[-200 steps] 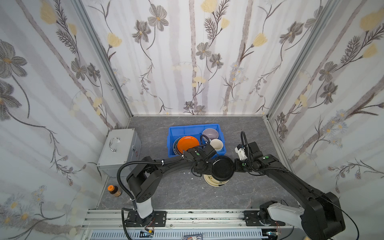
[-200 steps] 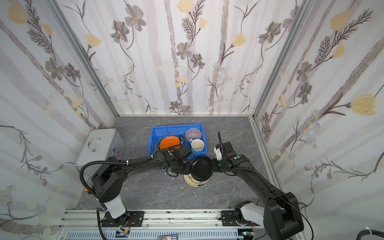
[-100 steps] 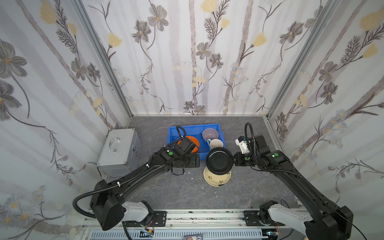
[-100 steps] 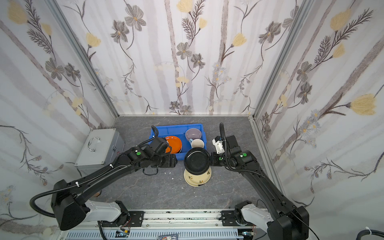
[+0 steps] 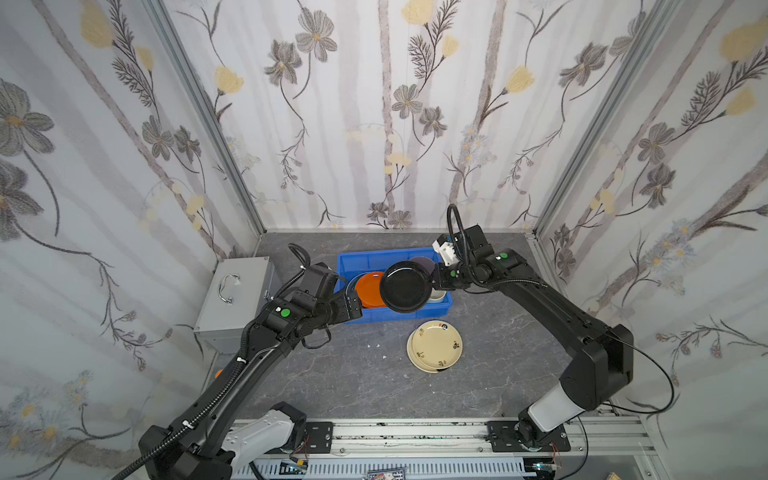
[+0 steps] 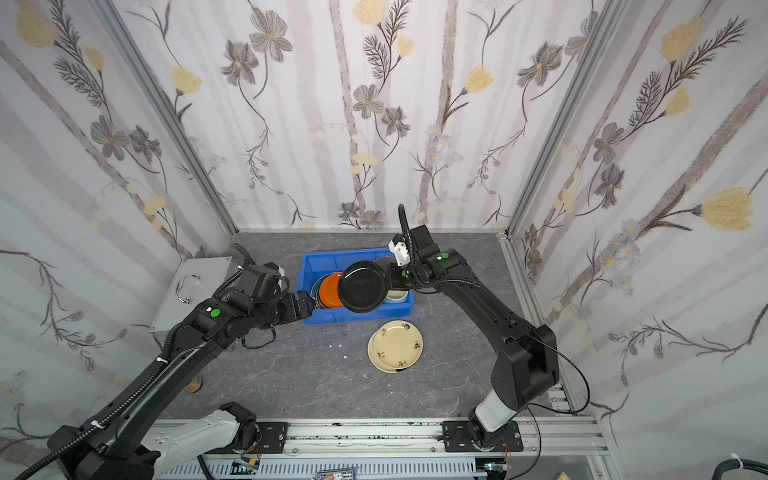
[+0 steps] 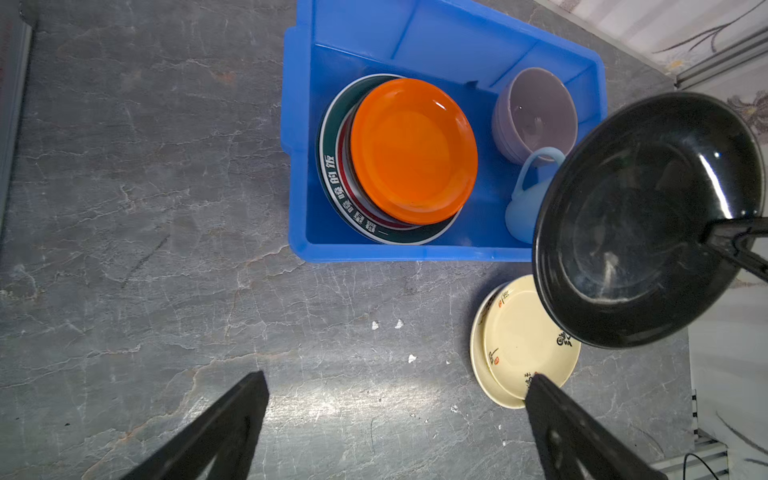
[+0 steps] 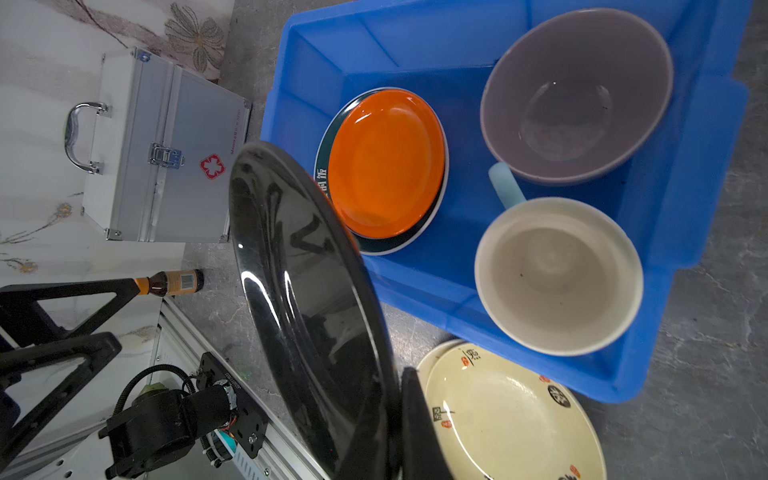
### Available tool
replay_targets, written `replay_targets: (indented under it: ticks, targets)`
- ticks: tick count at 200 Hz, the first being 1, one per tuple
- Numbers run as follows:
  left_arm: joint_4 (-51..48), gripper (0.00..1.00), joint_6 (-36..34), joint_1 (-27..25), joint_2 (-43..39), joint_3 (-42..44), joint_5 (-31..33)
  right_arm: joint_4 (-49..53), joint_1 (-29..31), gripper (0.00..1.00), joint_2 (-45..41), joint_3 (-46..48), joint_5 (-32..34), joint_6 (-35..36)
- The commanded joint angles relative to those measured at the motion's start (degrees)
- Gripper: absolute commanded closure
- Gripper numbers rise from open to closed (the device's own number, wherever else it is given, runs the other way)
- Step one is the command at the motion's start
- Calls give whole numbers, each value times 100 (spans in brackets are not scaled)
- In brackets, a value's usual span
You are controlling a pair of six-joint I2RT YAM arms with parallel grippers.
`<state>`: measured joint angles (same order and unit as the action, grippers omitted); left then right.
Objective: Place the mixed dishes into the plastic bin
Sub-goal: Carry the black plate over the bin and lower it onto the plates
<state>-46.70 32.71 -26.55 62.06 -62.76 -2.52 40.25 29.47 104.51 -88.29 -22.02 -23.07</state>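
Note:
My right gripper (image 5: 435, 284) (image 6: 391, 280) (image 8: 401, 386) is shut on the rim of a black plate (image 5: 405, 286) (image 6: 363, 287) (image 7: 648, 216) (image 8: 299, 291). It holds the plate tilted in the air over the front right part of the blue plastic bin (image 5: 374, 254) (image 6: 332, 254) (image 7: 415, 37) (image 8: 685, 199). Inside the bin lie an orange plate (image 7: 411, 149) (image 8: 386, 162) on a teal-patterned plate (image 7: 332, 178), a lilac bowl (image 7: 536, 112) (image 8: 577, 95) and a pale blue mug (image 7: 525, 199) (image 8: 557, 274). Two stacked cream plates (image 5: 435, 345) (image 6: 395, 345) (image 7: 519, 349) rest on the table before the bin. My left gripper (image 5: 353, 305) (image 6: 305, 305) (image 7: 397, 376) is open and empty at the bin's front left corner.
A grey metal case with a handle (image 5: 237, 291) (image 8: 166, 166) stands left of the bin. A small brown bottle (image 6: 193, 384) (image 8: 174, 282) stands near the left arm's base. Patterned walls close in three sides; a metal rail (image 5: 415, 436) runs along the front.
The left gripper opened, let go of the black plate and drew back to the left. The right gripper lifted the black plate off the cream plates, towards the bin.

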Motion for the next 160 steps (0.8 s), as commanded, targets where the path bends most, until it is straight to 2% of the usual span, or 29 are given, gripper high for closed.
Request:
replay_targets:
  ticks: [1, 35, 61, 111, 160]
  targets:
    - [80, 0, -314, 302, 139, -105, -242, -220, 99, 93, 728, -686, -24, -4]
    - [286, 0, -641, 968, 601, -406, -724, 61, 214, 93, 2029, -2036, -117, 8]
    - [528, 0, -771, 1381, 989, -595, -1114, 111, 260, 93, 2774, -2673, -131, -63]
    - [756, 0, -980, 1656, 1598, -742, -1513, 59, 264, 92, 3687, -3134, -222, -222]
    - [830, 0, -1080, 1844, 2091, -1002, -1850, 127, 261, 90, 3968, -3371, -270, -327]
